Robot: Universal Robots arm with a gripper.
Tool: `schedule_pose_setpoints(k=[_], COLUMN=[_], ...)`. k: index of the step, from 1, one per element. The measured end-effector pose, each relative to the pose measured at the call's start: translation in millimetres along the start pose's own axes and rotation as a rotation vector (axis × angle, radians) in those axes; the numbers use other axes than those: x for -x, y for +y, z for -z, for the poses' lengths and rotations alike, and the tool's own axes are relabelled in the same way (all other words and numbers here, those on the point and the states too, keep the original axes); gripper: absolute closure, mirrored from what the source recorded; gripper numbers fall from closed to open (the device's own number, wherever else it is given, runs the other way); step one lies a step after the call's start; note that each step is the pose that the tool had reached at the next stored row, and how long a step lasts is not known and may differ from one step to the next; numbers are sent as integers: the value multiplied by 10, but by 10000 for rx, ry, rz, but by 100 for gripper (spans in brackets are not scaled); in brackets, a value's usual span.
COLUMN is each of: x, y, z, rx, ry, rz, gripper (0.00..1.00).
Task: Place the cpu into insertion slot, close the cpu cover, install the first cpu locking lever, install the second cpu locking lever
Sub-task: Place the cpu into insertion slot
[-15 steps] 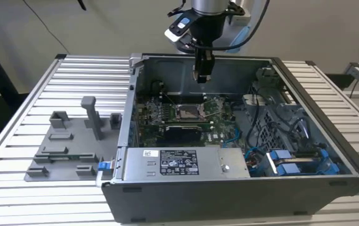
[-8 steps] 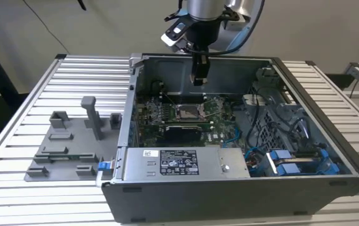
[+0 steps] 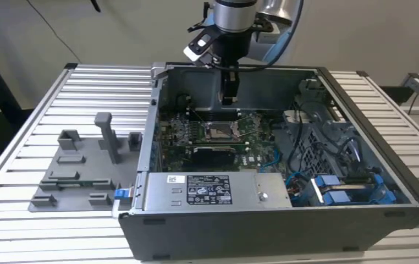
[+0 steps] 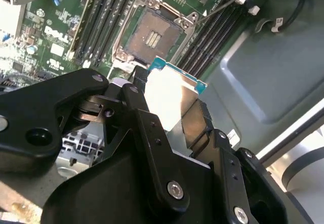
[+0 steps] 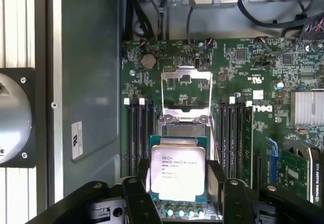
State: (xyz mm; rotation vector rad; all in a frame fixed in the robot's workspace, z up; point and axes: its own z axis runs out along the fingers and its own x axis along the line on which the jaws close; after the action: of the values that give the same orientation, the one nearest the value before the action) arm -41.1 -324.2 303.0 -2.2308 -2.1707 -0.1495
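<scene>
Our gripper (image 5: 179,176) is closed on the cpu (image 5: 178,160), pinching two opposite edges. We judge the chip light, stiff and fragile underneath, so we grip its edges only.

Arm (image 3: 235,16) vertical, fingers (image 5: 216,176) clamped.

**Robotics lab: computer-assembly test bench**

Setting: bare indoor workroom with a plain pale wall (image 3: 385,38).
Fittings:
- workbench (image 3: 33,115) of ribbed aluminium slats
- desktop computer case (image 3: 268,231) lying open, green motherboard (image 5: 238,77) and cabling exposed
- grey moulded fixture plate (image 3: 84,170) with upright pegs, just beside the case
- industrial robot arm (image 3: 235,16) hanging above the case
</scene>
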Motion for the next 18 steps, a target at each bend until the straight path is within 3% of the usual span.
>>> schedule_pose_setpoints(k=[18], x=[23], y=[-46], z=[-325], rx=[4], ry=[-2], rz=[-41], gripper=[46])
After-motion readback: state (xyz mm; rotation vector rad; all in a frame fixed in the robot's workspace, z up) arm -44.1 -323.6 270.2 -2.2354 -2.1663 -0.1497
